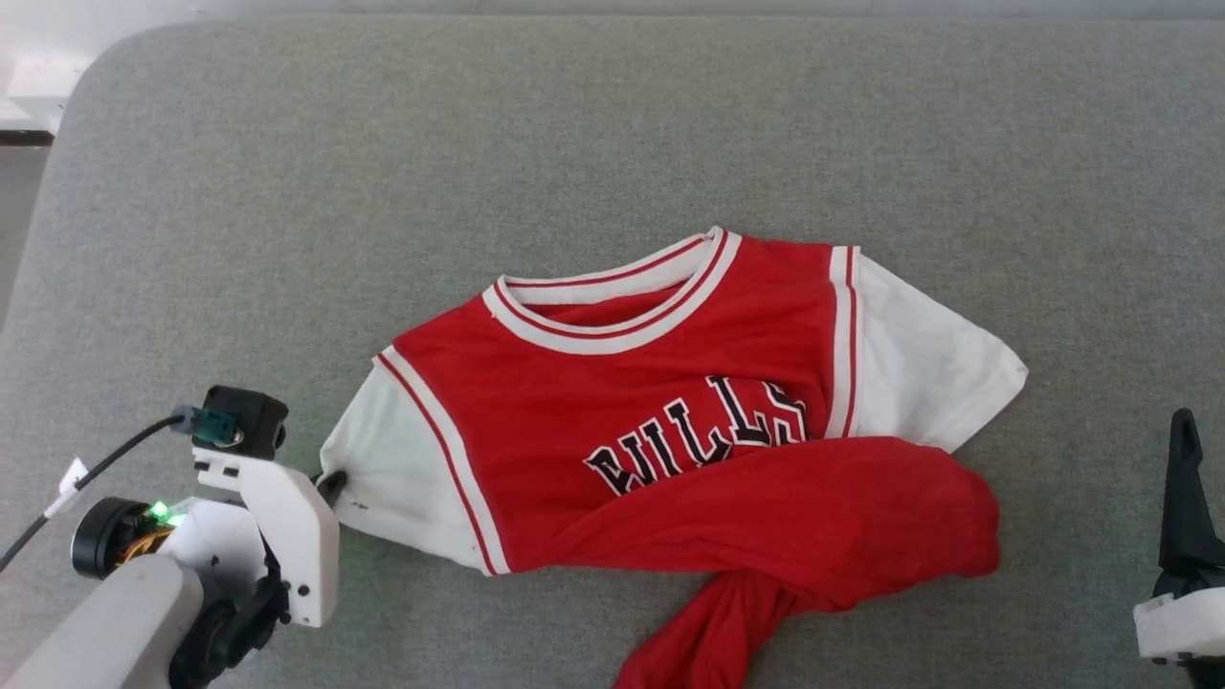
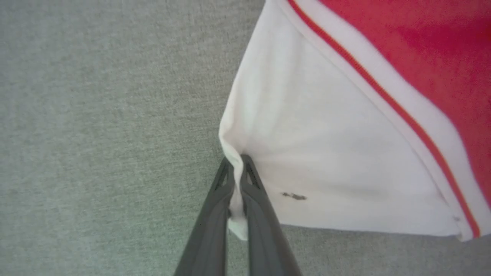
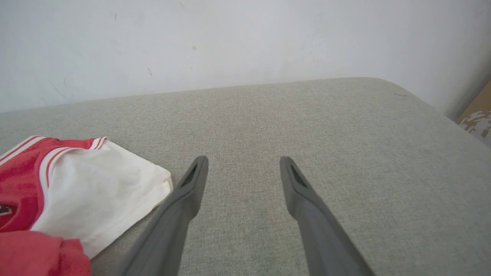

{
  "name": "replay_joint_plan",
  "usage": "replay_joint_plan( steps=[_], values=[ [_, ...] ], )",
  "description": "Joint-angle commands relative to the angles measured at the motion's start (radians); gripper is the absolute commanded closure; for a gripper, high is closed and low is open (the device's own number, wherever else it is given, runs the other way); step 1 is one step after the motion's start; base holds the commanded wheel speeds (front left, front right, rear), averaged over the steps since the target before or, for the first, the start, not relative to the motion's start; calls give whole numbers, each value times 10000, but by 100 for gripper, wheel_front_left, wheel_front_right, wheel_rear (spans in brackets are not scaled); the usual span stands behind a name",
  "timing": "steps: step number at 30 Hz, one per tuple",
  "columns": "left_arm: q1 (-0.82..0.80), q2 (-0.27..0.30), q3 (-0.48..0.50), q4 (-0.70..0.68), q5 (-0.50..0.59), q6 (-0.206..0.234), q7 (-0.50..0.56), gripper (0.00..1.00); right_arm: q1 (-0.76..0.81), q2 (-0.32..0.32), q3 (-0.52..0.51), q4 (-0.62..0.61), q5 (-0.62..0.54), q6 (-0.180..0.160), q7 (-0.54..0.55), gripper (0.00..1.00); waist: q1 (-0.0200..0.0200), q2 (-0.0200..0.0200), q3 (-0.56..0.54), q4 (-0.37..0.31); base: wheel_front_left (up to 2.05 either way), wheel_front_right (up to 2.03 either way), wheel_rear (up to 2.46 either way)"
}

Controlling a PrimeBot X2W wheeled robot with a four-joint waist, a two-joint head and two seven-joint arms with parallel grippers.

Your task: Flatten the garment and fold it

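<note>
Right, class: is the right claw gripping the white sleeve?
No, the right claw stands open with bare grey fabric between its fingers, the white sleeve beside it.

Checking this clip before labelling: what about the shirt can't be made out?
Chest lettering: head view, partly covered by the garment's folded-over red body.
Twisted lower end: head view, cut by bottom edge.
Dark mark on white sleeve: left wrist view, too small to identify.

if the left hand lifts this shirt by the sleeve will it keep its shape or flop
Likely floppy: the garment lies bunched, its hem twisted over the lettering. Probably light: the left hand pinches just a thin edge of the sleeve.
</note>
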Motion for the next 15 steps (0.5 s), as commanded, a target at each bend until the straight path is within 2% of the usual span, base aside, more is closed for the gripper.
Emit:
replay_joint_plan(
  steps=[1,10,13,15],
  values=[
    [287,-251,-134,400,-72,69,-111,100,-69,20,-12,-26,-55,-7,36,0,-1,0,-138,69,0,0,0],
    [818,-913,756,-362,-250,644,-2235,100,-147,20,378,-78,-129,-7,301,0,-1,0,-740,269,0,0,0],
    [1090,-1062,772,-675,-264,732,-2545,100,-634,20,748,-349,-324,-7,866,0,-1,0,-889,329,0,0,0],
    [1227,-1140,754,-822,-288,774,-2642,100,-1094,20,982,-436,-360,-7,1624,0,-1,0,-943,353,0,0,0]
  ],
)
